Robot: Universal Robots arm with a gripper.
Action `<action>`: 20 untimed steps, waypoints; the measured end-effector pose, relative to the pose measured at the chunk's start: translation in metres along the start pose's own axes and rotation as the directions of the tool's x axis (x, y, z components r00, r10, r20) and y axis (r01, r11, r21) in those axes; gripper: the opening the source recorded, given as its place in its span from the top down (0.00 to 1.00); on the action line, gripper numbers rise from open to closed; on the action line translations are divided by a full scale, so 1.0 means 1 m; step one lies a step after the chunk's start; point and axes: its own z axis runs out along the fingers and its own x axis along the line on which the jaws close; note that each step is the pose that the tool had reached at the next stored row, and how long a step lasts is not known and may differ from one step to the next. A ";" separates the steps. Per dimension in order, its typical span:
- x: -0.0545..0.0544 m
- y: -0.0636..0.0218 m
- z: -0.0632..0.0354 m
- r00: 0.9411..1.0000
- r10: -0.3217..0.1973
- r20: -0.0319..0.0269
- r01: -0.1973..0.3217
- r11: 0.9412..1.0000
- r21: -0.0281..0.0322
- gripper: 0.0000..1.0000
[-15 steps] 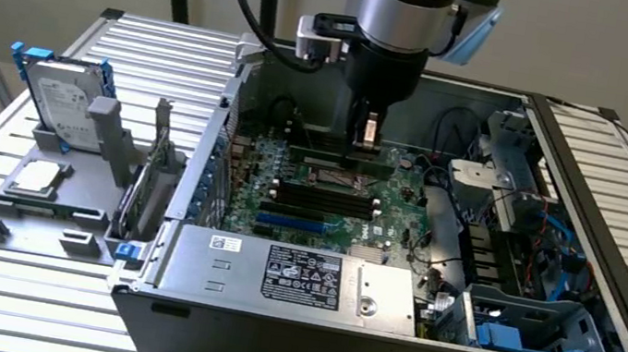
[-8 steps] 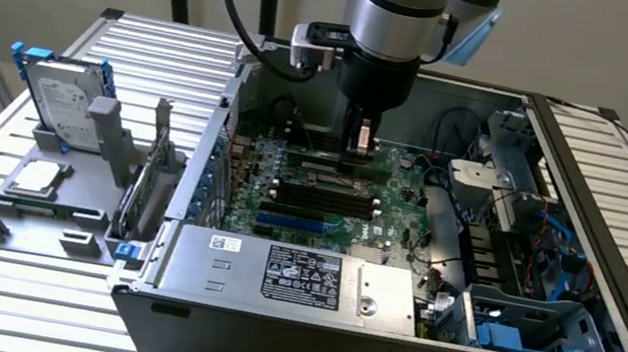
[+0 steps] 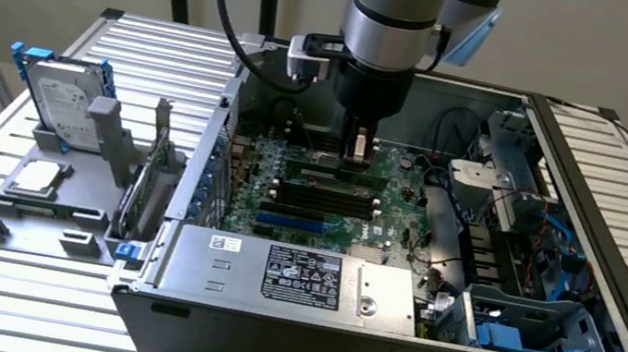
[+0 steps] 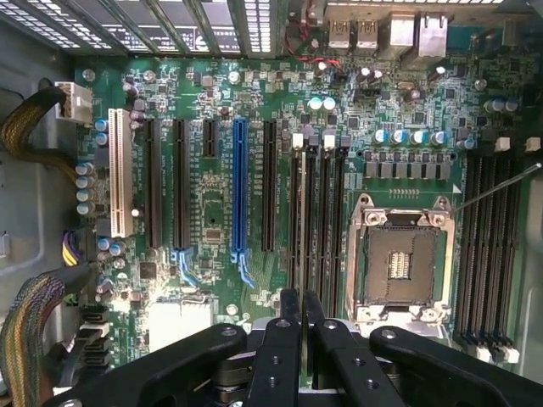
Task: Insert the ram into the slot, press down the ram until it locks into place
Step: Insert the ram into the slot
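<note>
- Wrist view: my gripper (image 4: 301, 298) is narrow, pinching the ram (image 4: 303, 212) edge-on above the bank of memory sockets just beside the CPU socket (image 4: 399, 263).
- To seat it well, I judge the ram must run parallel to the slot (image 4: 295, 246), both ends level, with the push straight down.
- Exterior view: my arm (image 3: 393, 20) stands vertical, wrist pointing straight down beside that CPU socket.

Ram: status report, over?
Gripper fingers shut on ram. Ram edge-on, lined up along the black slots. Seated or not: cannot tell. No obstruction seen.
</note>
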 end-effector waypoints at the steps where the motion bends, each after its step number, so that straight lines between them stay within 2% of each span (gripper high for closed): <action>1: 0.000 0.0001 0.0015 1.000 0.000 -0.003 0.000 1.000 0.000 0.87; 6: -0.001 0.0006 0.0087 1.000 0.000 -0.017 0.000 1.000 0.001 0.87; 11: -0.003 0.0013 0.0140 0.999 0.000 -0.036 0.000 1.000 0.001 0.87; 14: -0.006 0.0018 0.0160 0.999 0.000 -0.039 0.001 1.000 0.001 0.87; 20: -0.010 0.0024 0.0199 0.999 0.000 -0.040 0.000 1.000 0.001 0.87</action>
